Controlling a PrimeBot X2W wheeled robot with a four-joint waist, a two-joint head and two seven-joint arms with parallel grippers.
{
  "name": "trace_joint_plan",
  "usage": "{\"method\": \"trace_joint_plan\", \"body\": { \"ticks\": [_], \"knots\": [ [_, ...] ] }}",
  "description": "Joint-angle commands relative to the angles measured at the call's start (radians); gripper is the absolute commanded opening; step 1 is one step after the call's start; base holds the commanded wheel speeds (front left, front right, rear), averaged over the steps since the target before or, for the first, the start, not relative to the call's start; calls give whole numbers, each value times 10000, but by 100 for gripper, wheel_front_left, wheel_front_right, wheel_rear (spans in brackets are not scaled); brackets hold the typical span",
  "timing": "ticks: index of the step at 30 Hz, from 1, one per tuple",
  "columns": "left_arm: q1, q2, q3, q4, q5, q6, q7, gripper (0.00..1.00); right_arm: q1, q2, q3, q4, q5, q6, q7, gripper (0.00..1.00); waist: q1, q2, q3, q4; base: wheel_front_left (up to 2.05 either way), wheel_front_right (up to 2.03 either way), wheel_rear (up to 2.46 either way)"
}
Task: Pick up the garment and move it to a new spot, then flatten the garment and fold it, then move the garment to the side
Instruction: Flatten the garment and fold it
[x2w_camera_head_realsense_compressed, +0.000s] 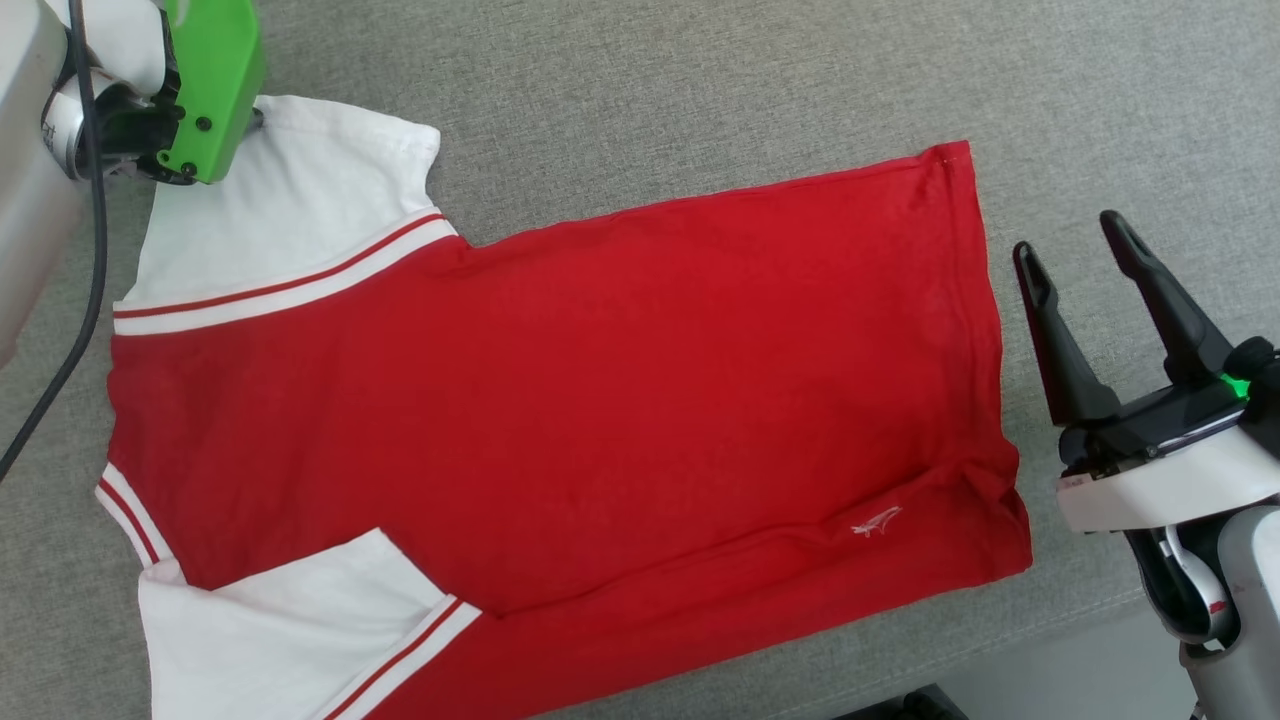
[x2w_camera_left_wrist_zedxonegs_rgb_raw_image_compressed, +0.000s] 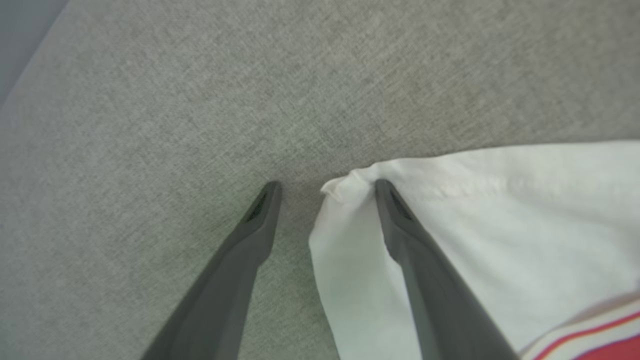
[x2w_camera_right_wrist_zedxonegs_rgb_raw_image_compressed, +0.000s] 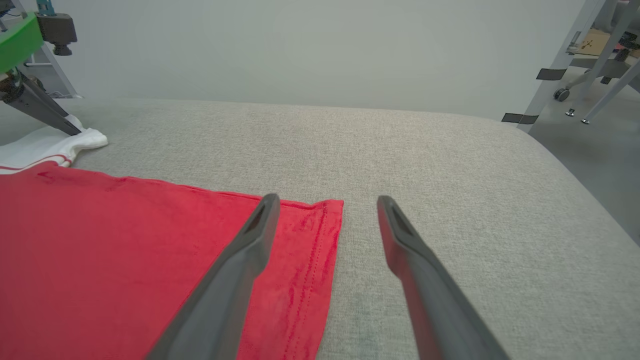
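The garment (x2w_camera_head_realsense_compressed: 560, 400) lies spread flat on the grey cushion, red body toward the right, white sleeves with red-white trim at the left, a small white logo (x2w_camera_head_realsense_compressed: 876, 521) near the hem. My left gripper (x2w_camera_left_wrist_zedxonegs_rgb_raw_image_compressed: 327, 186) stands open at the far sleeve's corner (x2w_camera_left_wrist_zedxonegs_rgb_raw_image_compressed: 345, 187): one finger (x2w_camera_left_wrist_zedxonegs_rgb_raw_image_compressed: 420, 260) rests on the white cloth, the other on bare cushion. Its green housing (x2w_camera_head_realsense_compressed: 210, 90) covers that corner in the head view. My right gripper (x2w_camera_head_realsense_compressed: 1070, 235) is open just right of the hem (x2w_camera_head_realsense_compressed: 985, 330); in the right wrist view the hem's far corner (x2w_camera_right_wrist_zedxonegs_rgb_raw_image_compressed: 330, 210) shows between its fingers.
The grey fabric cushion (x2w_camera_head_realsense_compressed: 700, 90) extends beyond the garment on the far side and the right. Its front edge (x2w_camera_head_realsense_compressed: 1060, 630) runs along the lower right, with floor below. Metal frame legs and a caster (x2w_camera_right_wrist_zedxonegs_rgb_raw_image_compressed: 562, 92) stand off the cushion's far right. A black cable (x2w_camera_head_realsense_compressed: 85, 300) hangs at the left.
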Motion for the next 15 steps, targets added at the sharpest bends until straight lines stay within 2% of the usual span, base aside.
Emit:
{"method": "trace_joint_plan", "body": {
  "ticks": [1, 5, 8, 12, 15],
  "knots": [
    [824, -58, -473, 167, 5, -74, 153, 0, -239, -14, -60, 27, 54, -6, -95, 100, 1, -1, -30, 22, 0, 0, 0],
    [945, 15, -521, 93, -16, -129, -124, 0, -361, -114, -212, -9, 86, -6, -29, 100, 1, -1, -186, 128, 0, 0, 0],
    [897, -28, -435, 49, 21, -142, -612, 0, -634, -473, -419, -31, 86, -6, 223, 100, 1, -1, -406, 296, 0, 0, 0],
    [752, -180, -193, -35, 64, -151, -1556, 0, -1309, -1377, -138, 7, 510, -6, 1408, 100, 1, -1, -732, 576, 0, 0, 0],
    [668, -338, -157, -162, 187, -173, -2226, 0, -2034, -2272, 459, 64, 1097, -6, 2770, 100, 1, -1, -971, 847, 0, 0, 0]
  ]
}}
